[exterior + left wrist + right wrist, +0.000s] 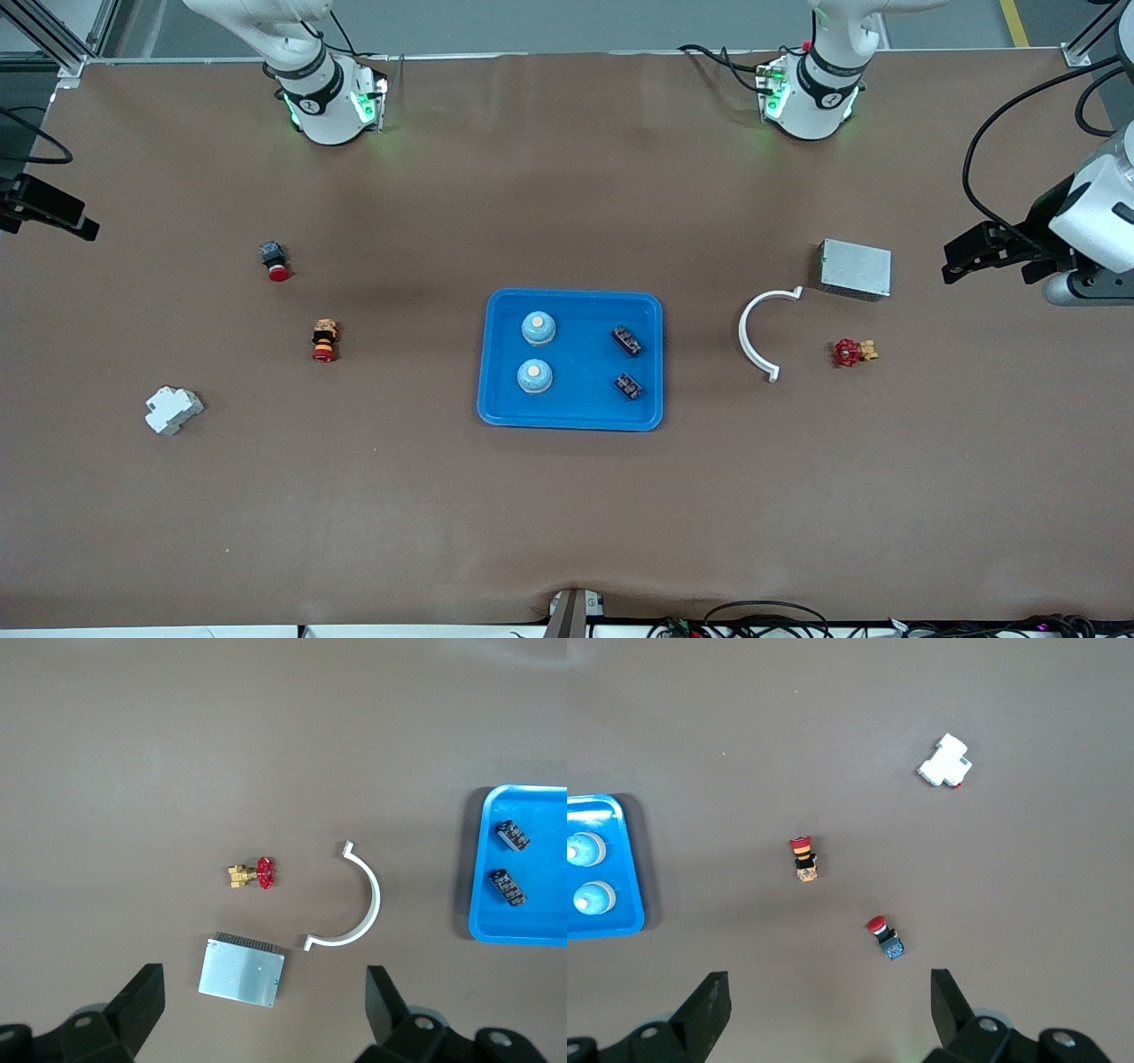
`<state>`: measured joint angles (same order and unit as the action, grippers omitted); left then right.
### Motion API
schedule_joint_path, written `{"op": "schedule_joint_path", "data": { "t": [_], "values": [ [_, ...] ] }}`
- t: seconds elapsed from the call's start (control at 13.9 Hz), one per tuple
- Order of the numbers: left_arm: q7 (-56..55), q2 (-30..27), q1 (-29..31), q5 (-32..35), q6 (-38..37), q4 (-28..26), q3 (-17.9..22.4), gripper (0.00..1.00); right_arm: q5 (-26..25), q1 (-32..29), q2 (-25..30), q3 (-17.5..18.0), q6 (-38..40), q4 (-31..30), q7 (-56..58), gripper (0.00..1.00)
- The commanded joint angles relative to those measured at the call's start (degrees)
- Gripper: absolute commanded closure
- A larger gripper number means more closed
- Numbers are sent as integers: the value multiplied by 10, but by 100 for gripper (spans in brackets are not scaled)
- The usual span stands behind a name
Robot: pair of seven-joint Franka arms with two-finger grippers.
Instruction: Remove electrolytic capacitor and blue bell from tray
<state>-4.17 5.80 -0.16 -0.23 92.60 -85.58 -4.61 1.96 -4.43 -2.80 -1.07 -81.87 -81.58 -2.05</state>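
Tray (pixel 496 403) sits mid-table holding two bells (pixel 538 328) and two capacitors (pixel 626 340). Our left gripper (pixel 261 1005) and right gripper (pixel 828 1005) hang high over the table's ends, jaws apart and empty. We should descend squarely over one part, clearing the rim.

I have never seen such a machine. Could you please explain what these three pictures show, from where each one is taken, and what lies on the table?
Two robot arms stand at a brown table. One picture looks down from high across it; two come from wrist cameras. The left gripper and right gripper are open, holding nothing, above the table's two ends. In the middle lies a shallow bright blue plastic tray with two pale blue dome bells and two small dark components. Around it: a white curved clamp, a grey metal box, a small red-handled brass valve, two red-capped push buttons and a white plastic block.
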Motion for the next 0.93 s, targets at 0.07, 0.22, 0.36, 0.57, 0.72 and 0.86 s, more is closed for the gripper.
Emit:
{"op": "schedule_joint_path", "data": {
  "t": [0.07,0.22,0.36,0.57,0.72,0.86],
  "values": [
    [-3,2,0,-2,-7,9,3,0,4,-1,10,3,-2,-8,-8,0],
    [-4,2,-2,0,-7,9,3,0,4,-1,10,3,-2,-8,-8,0],
    [-4,2,-4,2,-7,9,3,0,4,-1,10,3,-3,-7,-8,0],
    [-3,2,-5,0,-7,9,2,0,5,-1,9,2,-7,-8,-7,0],
    [-16,-1,-10,-3,-9,9,-1,0,4,-1,9,2,-6,-8,-6,0],
    [-70,0,-11,-3,-13,8,-18,0,4,-1,10,2,-7,-8,-4,0]
  ]
}}
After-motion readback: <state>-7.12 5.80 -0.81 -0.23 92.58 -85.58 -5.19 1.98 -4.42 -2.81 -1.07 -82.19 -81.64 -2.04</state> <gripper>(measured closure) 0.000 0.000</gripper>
